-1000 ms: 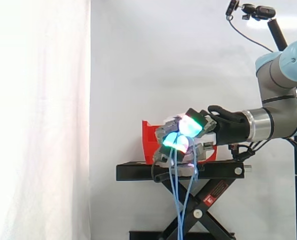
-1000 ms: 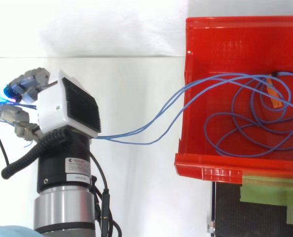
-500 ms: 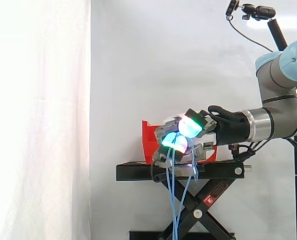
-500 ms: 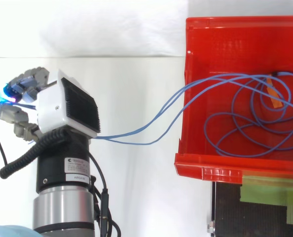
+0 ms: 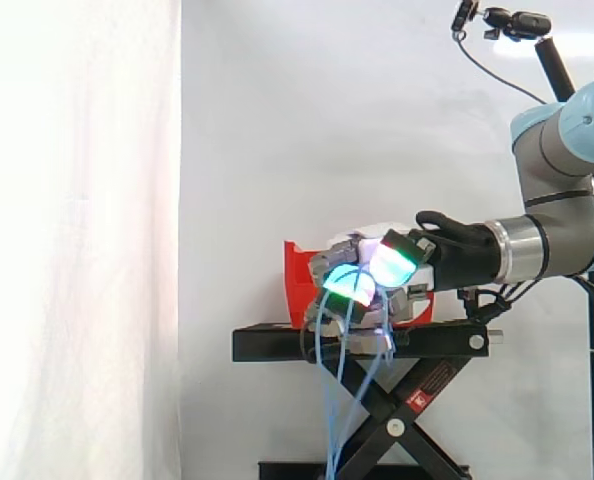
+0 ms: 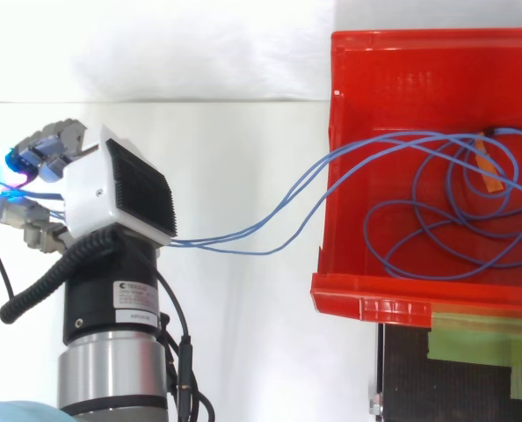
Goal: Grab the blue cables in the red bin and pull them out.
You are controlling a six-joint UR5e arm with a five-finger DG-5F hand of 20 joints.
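While coiled in red bin, blue cables stretched sideways into grasping hand.

Side view: the pale blue and grey jointed arm enters from the right edge, with its forearm held level. The multi-fingered robot hand points left, its fingers curled around thin blue cables. The fingertip pads glow green and cyan.
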